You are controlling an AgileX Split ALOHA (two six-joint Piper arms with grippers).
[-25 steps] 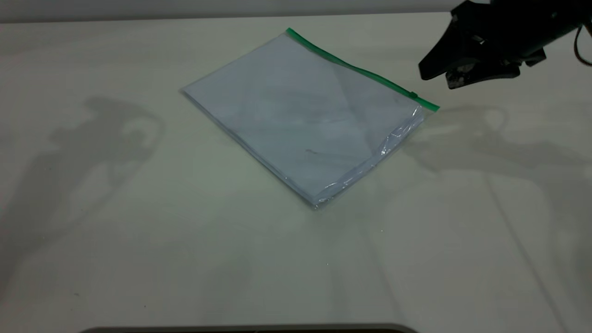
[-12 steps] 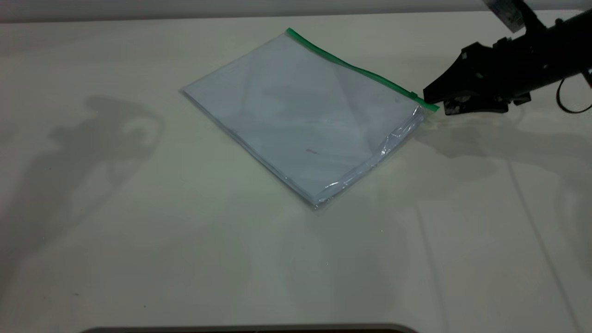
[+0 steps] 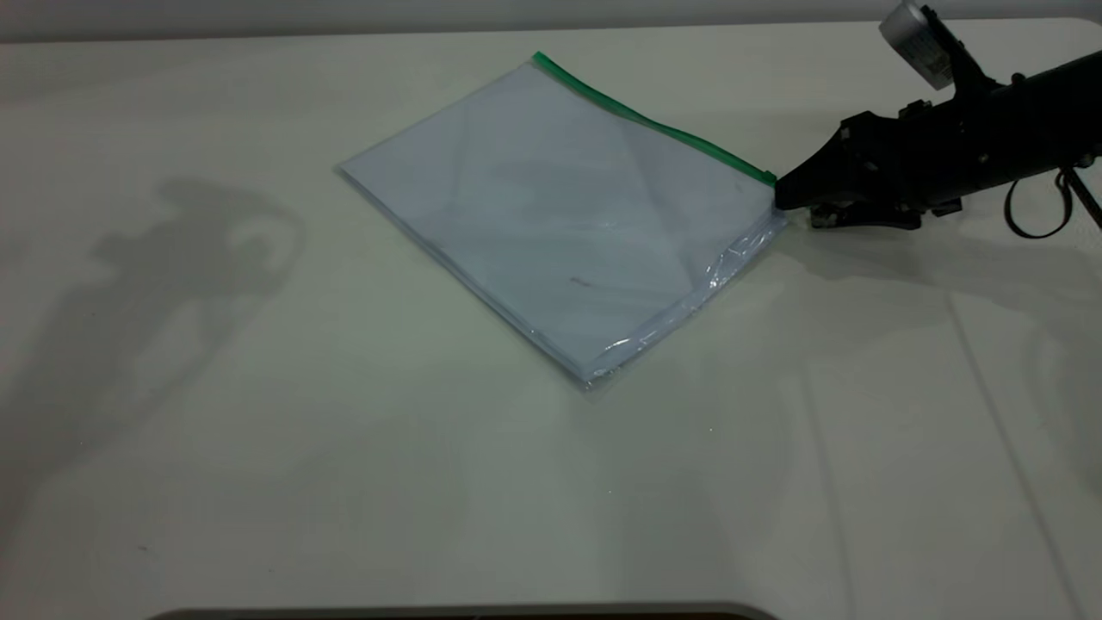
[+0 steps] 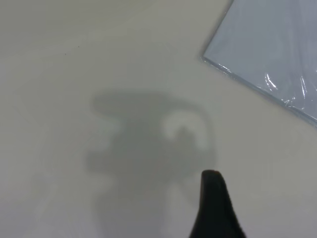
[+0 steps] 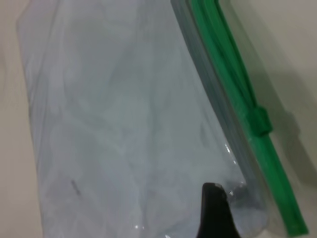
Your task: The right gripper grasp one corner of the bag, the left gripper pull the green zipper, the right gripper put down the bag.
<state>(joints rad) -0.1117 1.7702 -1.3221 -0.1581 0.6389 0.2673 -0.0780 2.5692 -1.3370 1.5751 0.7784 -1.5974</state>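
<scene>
Right tool point(image 3: 782, 195) low and level; left tool point(image 4: 216, 208) hovering.

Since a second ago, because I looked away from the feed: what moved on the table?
The right gripper came down from above the table's far right and slid in to the corner of the bag at the green zipper end. No grasp shows yet. The bag lies flat where it was.
</scene>
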